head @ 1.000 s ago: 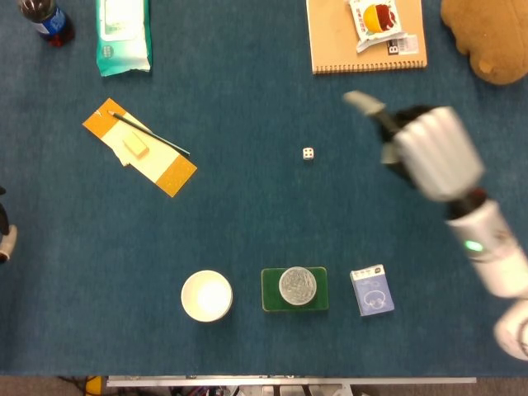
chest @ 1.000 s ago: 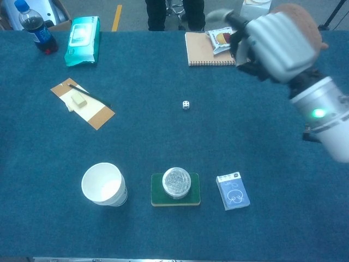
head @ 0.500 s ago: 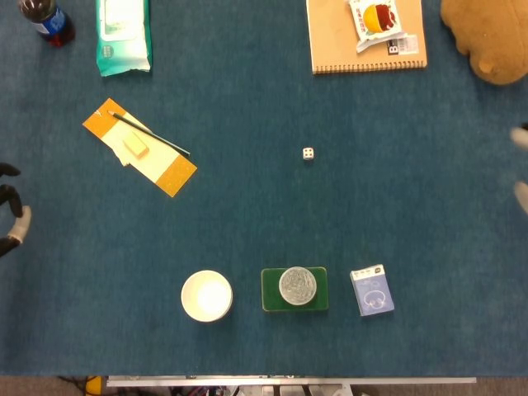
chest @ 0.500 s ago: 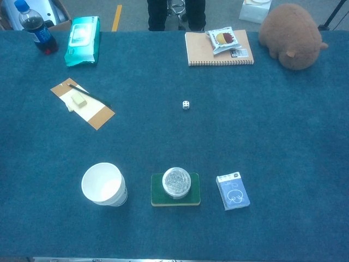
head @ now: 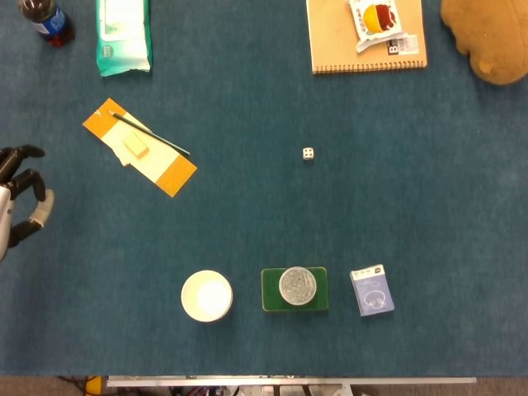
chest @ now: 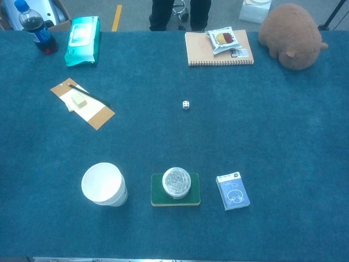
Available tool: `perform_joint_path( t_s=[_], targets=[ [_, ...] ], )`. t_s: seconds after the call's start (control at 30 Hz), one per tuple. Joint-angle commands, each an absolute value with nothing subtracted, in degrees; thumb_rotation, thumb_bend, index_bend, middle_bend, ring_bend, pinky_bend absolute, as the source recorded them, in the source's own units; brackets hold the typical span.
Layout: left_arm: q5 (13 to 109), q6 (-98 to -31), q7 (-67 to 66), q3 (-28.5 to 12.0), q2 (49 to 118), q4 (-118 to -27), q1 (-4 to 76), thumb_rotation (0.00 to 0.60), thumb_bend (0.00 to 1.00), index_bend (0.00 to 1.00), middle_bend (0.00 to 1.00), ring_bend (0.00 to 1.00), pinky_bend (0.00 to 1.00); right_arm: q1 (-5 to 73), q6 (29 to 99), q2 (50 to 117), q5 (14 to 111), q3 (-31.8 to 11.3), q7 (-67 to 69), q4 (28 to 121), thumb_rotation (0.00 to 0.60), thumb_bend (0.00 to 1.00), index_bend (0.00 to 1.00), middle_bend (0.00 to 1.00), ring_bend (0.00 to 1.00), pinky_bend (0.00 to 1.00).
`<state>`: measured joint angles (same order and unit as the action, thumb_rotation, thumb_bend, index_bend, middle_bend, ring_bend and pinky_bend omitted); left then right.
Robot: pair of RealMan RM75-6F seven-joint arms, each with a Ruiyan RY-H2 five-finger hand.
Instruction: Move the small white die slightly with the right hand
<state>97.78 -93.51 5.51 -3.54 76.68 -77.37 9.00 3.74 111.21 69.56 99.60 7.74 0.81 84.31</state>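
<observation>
Fingers [head: 25, 177] of the left hand [head: 18, 202] show at the left edge of the head view, spread apart and holding nothing; the right hand appears in neither view. Blue cloth covers the table [head: 396, 206]. A brown plush [chest: 292, 35] sits at the far right corner, beside a notebook [chest: 207, 52] with a snack packet [chest: 224, 39] lying on it. A wipes pack [chest: 83, 40] and a cola bottle [chest: 34, 27] stand far left. An orange card [head: 140, 148] carries a pencil [head: 148, 134] and an eraser [head: 135, 147]. Along the near side are a paper cup [chest: 103, 184], a round tin [chest: 176, 182] on a green pad [chest: 158, 199], and a card box [chest: 233, 191]. The die [head: 308, 153] lies alone mid-table, well apart from everything.
</observation>
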Motion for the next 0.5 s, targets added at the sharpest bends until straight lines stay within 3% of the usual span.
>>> perform_joint_path(
  t_s=[0.03, 0.5],
  targets=[
    [97.9, -93.0, 6.1, -3.5, 77.1, -76.7, 9.7, 0.6, 0.4, 0.34, 0.33, 0.33, 0.52, 1.2, 111.9, 70.7, 97.4, 7.2, 2.9, 82.1, 0.6, 0.26, 0.49, 0.41, 0.27, 0.31],
    [96.5, -89.7, 5.2, -1.7, 75.9, -78.1, 10.4, 0.6, 0.4, 0.34, 0.33, 0.33, 0.52, -0.3, 107.7, 72.1, 95.8, 3.8, 5.4, 79.3, 0.6, 0.26, 0.49, 0.41, 0.27, 0.31]
  ],
)
